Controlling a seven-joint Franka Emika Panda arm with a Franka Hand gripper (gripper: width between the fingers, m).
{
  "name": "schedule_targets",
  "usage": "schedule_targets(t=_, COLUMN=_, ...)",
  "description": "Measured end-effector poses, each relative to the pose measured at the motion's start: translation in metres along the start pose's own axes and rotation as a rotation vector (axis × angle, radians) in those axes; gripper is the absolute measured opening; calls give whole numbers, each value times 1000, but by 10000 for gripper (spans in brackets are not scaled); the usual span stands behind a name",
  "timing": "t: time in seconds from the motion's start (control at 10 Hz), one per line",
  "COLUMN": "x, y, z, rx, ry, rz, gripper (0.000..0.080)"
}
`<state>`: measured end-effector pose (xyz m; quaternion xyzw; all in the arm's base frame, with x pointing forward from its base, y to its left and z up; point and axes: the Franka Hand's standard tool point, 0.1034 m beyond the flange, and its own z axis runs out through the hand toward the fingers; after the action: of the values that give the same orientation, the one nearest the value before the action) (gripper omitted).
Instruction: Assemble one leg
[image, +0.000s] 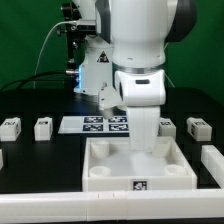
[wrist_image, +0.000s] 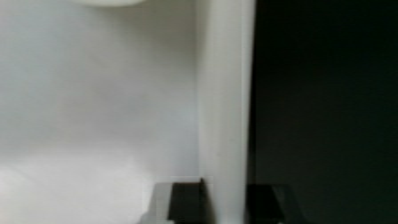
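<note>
The large white tray-like piece (image: 105, 165) with corner sockets lies at the front middle of the table. My gripper (image: 148, 143) reaches down onto its far wall, mostly hidden by the white hand in the exterior view. In the wrist view my gripper (wrist_image: 228, 202) straddles the tray's upright wall (wrist_image: 226, 100), one dark finger (wrist_image: 189, 205) on each side, touching it. Several small white legs with tags stand apart on the table: two at the exterior view's left (image: 10, 127) (image: 43, 127) and two at its right (image: 167, 126) (image: 197, 128). None is held.
The marker board (image: 95, 123) lies flat behind the tray. A larger white block (image: 212, 160) sits at the exterior view's right edge and another (image: 2, 158) at its left edge. The arm's base and cables stand at the back.
</note>
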<state>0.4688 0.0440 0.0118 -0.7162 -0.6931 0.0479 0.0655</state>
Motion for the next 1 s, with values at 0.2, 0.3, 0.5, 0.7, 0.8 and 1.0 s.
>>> schedule_targets(t=0.2, x=2, y=2, z=-1, rx=-4, ry=3, rz=11, gripper=80)
schedule_targets(t=0.3, x=2, y=2, z=-1, rx=-4, ry=3, rz=12, gripper=80)
schedule_targets(t=0.5, x=3, y=2, z=0, rx=-4, ry=3, rz=12, gripper=80)
schedule_targets(t=0.7, x=23, y=10, z=-1, rx=-11, ry=8, rz=14, gripper=80)
schedule_targets(t=0.8, x=29, y=14, z=-2, rx=-16, ry=10, rz=10, gripper=80)
schedule_targets(t=1.0, x=37, y=19, z=-4, rx=-20, ry=12, rz=9, gripper=80)
